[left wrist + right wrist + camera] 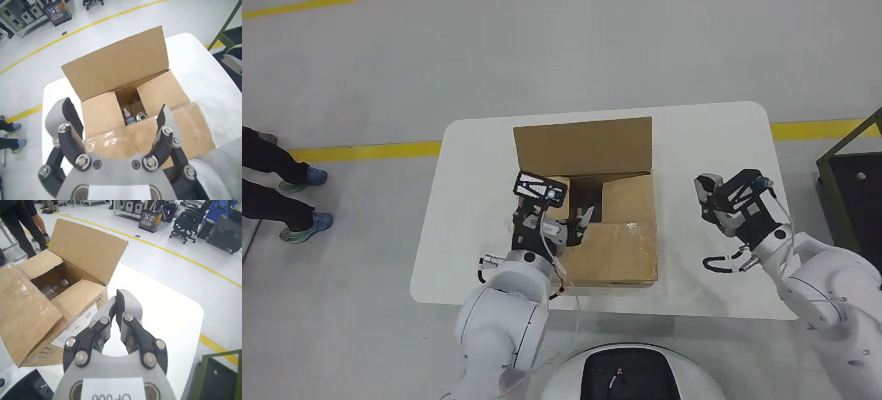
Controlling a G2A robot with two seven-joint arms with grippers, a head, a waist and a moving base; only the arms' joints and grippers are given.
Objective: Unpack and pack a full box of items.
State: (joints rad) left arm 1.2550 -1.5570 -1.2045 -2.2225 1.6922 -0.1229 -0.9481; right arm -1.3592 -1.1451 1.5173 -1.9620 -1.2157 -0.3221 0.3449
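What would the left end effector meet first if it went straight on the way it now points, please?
Probably the raised far flap of the brown cardboard box, framed by the open left end effector; depth is unclear.

Bright, even overhead light fills every view. The white table (712,150) is nearly washed out, and only soft, faint shadows lie beside the cardboard box (612,245). Clear tape (22,289) on the box glints. The box's inside is dim, probably shaded by its flaps. The yellow floor line (56,40) bows in the wrist views
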